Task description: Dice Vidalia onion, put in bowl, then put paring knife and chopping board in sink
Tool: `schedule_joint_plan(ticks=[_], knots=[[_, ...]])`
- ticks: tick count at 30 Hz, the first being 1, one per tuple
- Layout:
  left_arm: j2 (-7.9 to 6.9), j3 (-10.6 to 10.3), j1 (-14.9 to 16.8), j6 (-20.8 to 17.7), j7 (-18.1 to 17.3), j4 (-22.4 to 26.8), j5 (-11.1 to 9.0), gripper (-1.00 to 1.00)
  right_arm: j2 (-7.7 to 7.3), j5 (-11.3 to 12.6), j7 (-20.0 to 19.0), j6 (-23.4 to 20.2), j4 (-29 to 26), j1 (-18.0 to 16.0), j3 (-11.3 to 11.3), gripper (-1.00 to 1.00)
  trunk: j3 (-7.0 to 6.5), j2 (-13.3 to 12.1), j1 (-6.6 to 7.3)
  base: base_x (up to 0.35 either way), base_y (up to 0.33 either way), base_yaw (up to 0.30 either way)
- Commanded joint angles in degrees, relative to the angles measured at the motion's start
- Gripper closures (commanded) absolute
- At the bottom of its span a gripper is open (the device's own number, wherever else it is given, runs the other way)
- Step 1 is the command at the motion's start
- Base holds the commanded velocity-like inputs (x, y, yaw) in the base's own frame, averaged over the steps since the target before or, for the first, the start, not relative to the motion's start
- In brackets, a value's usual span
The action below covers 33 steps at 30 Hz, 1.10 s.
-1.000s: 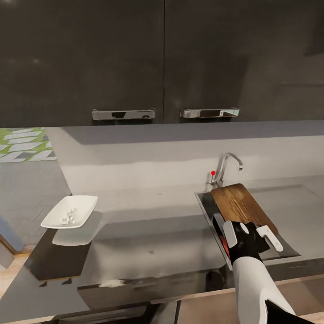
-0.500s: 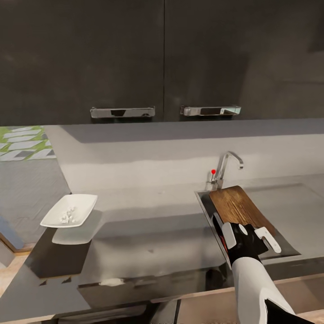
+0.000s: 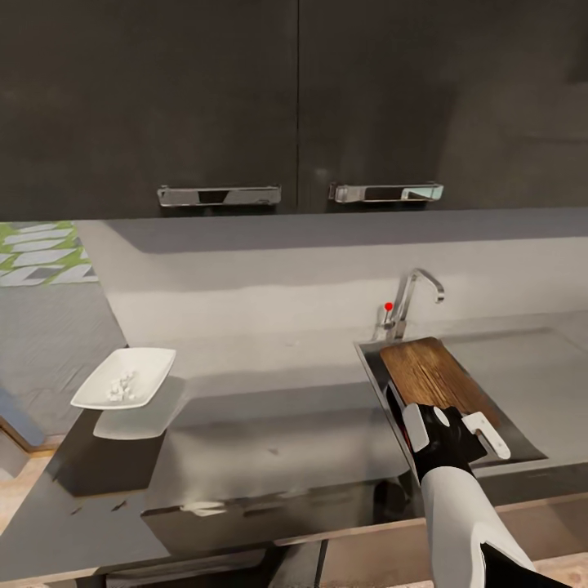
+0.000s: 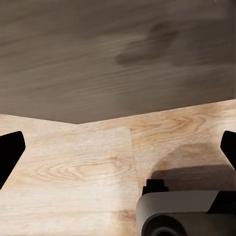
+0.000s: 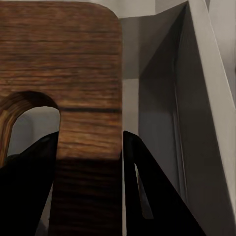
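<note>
**Board held over the sink**

Now I see my right pincer [image 3: 442,428] clamped on the handle end of the chopping board [image 3: 430,378], fingers either side of the wood beside the slot-shaped hole, as the right wrist view shows. The board slants up out of the sink [image 3: 371,369], its far end near the tap [image 3: 408,300] with the red-tipped lever. A strip of red, perhaps the paring knife's handle, shows just beside my wrist; I cannot tell for sure. The bowl [image 3: 124,378] sits well apart at the left end of the bench [image 3: 269,425], small white pieces in it. In the left wrist view, the left pincer [image 4: 118,150] has both black fingertips spread wide, nothing between them, above the wood floor [image 4: 73,167].
</note>
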<state>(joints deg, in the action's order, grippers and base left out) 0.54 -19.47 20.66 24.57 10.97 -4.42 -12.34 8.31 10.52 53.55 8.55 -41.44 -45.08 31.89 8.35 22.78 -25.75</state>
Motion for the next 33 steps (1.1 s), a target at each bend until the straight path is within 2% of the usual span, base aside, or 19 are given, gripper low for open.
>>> schedule_joint_plan(ticks=[1, 8, 15, 33], knots=[[0.07, -0.84, 0.17, 0.39, 0.10, -0.15, -0.31, -1.00, 0.03, 0.38, -0.11, 0.59, -0.05, -0.07, 0.10, 1.00, 0.19, 0.14, -0.04, 0.000, 0.000, 0.000], [0.07, -0.84, 0.17, 0.39, 0.07, -0.15, -0.31, -1.00, 0.03, 0.38, -0.13, 0.59, -0.05, -0.04, 0.12, 1.00, 0.84, 0.14, -0.04, 0.010, 0.000, 0.000], [0.07, -0.84, 0.17, 0.39, 0.10, -0.15, -0.31, -1.00, -0.04, 0.38, -0.17, 0.59, -0.05, -0.07, 0.10, 1.00, 1.48, 0.14, -0.04, 0.153, 0.000, 0.000], [0.03, -0.84, 0.17, 0.38, 0.10, -0.15, -0.31, -1.00, -0.05, 0.56, -0.30, 0.59, -0.05, -0.04, 0.10, 1.00, 3.13, 0.14, -0.04, 0.006, 0.000, 0.000]])
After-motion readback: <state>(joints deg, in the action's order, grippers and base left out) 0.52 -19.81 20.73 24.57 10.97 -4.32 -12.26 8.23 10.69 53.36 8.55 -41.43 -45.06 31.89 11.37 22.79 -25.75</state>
